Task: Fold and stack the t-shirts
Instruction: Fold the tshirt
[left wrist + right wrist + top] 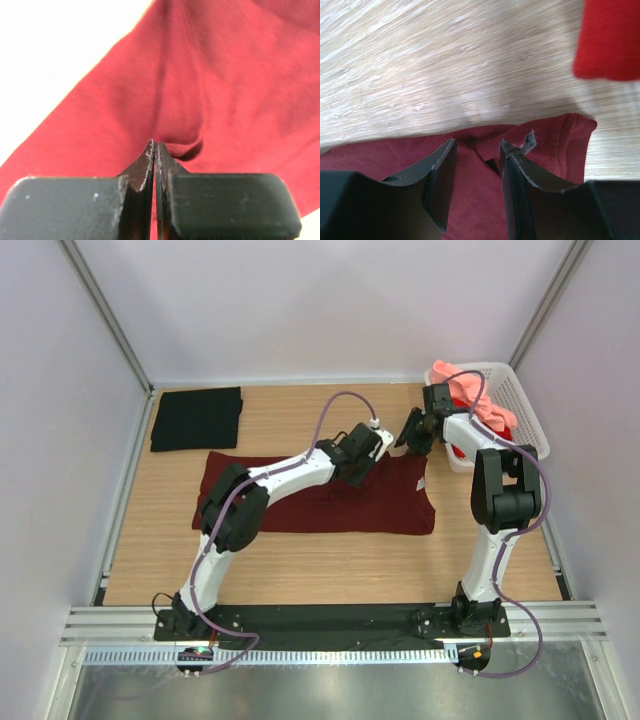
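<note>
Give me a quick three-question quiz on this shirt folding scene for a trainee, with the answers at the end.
1. True or false: the black t-shirt lies folded at the far left corner of the table.
2. What is the left gripper pinching? A: the maroon t-shirt. B: the black t-shirt. C: nothing.
3. Fill in the missing word: the right gripper is at the maroon t-shirt's edge with its jaws ____.
Key: 1 true; 2 A; 3 open.
</note>
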Action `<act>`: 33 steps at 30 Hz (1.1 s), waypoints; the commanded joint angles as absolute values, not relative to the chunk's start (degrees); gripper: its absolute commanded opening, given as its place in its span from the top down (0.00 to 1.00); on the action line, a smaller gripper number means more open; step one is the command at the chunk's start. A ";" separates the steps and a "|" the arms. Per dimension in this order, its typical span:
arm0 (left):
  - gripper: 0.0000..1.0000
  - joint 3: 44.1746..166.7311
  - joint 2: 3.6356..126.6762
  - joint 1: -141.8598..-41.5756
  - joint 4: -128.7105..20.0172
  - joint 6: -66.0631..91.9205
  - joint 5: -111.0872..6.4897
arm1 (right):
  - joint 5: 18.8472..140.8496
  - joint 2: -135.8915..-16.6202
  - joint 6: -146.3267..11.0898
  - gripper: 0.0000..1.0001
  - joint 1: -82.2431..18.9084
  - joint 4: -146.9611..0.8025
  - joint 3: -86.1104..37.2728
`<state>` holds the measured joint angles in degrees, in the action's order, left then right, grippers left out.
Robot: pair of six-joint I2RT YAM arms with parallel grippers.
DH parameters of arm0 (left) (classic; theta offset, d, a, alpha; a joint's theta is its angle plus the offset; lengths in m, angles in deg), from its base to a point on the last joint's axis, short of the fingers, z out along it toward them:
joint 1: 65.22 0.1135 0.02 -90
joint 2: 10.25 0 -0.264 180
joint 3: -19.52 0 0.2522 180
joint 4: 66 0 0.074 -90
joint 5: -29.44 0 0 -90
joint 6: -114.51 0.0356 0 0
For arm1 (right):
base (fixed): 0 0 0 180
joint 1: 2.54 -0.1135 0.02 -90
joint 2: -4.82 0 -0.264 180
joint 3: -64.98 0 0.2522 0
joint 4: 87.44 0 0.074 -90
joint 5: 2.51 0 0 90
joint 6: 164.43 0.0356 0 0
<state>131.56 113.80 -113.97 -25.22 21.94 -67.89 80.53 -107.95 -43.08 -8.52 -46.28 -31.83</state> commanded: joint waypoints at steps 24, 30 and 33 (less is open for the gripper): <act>1.00 142.71 119.83 -106.62 -21.04 18.01 -72.51 | 69.74 -114.70 -55.71 0.52 -9.48 -46.34 -40.19; 0.92 140.95 117.90 -106.53 -19.64 15.55 -71.20 | 71.14 -111.74 -54.66 0.55 -9.57 -46.52 -38.70; 0.73 140.25 115.44 -106.35 -17.98 13.10 -71.63 | 74.11 -108.30 -51.94 0.54 -9.75 -43.73 -38.69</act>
